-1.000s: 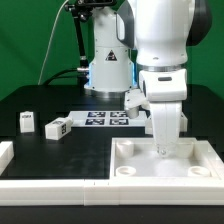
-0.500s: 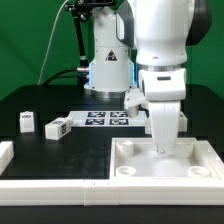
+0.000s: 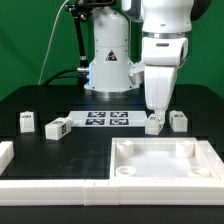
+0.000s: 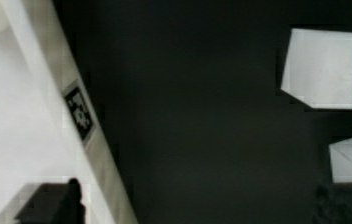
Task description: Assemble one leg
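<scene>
Leg (image 3: 153, 123) sat on the counter (image 3: 60, 100) close below your pincer (image 3: 157, 108), whose fingers stood wide apart, gripping nothing. You had a second leg (image 3: 178, 120) just beside it and the white tray (image 3: 122, 150) nearer the camera.

A green backdrop (image 3: 25, 40) fills the whole back of the room, lit evenly with no hard shadows on it. In front of it stands a bench (image 3: 60, 155) with a matte black top. A low white rail (image 3: 50, 184) runs along its near edge.
</scene>
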